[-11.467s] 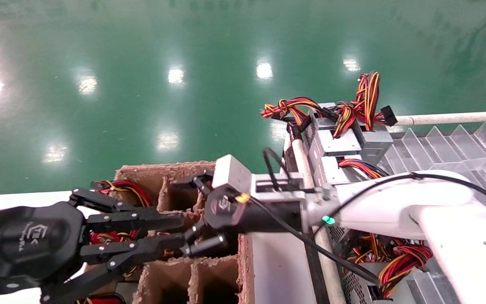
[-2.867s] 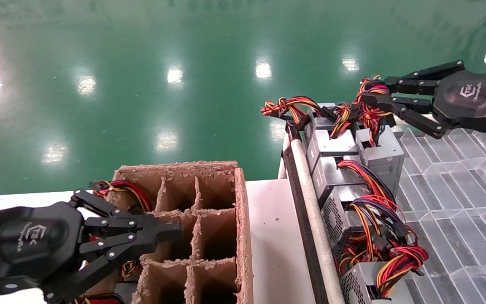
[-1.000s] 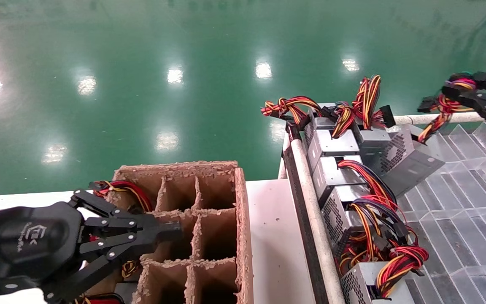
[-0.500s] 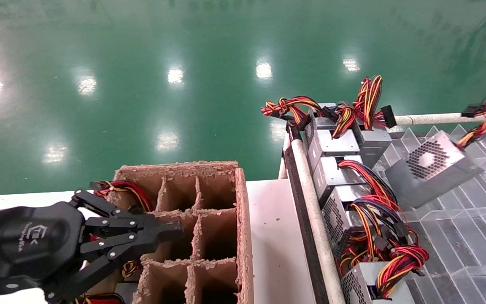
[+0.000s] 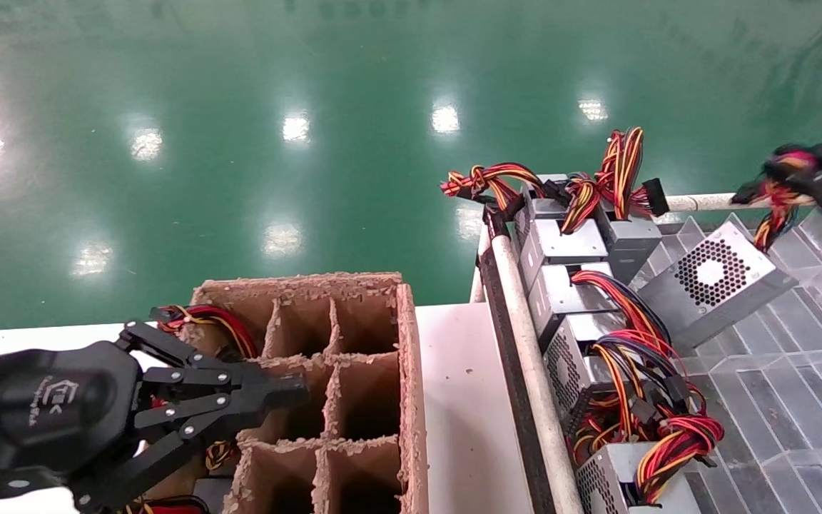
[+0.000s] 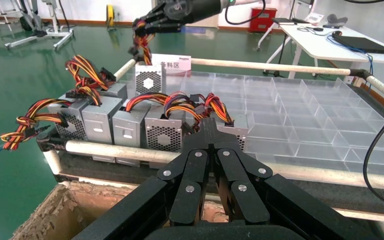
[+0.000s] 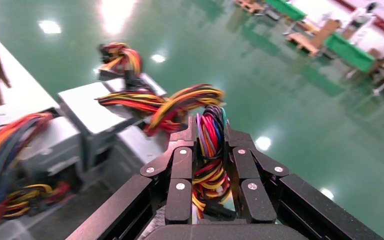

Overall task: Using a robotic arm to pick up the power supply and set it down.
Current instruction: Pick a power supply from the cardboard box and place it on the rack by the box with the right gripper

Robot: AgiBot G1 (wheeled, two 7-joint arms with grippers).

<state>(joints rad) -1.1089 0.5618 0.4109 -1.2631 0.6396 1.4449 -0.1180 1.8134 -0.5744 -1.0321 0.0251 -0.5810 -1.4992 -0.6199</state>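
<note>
Grey power supply [image 5: 714,283] dangling below right hand [image 5: 793,175]

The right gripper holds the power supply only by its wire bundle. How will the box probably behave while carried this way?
The power supply hangs tilted under the right gripper, so it probably swings. Its flexible wire bundle may slip. Being metal, it seems heavy for its size.

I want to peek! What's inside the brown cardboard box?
The cardboard box has dividers. Most pockets look empty; one far-left pocket holds red and yellow wires. The left hand covers other pockets.
</note>
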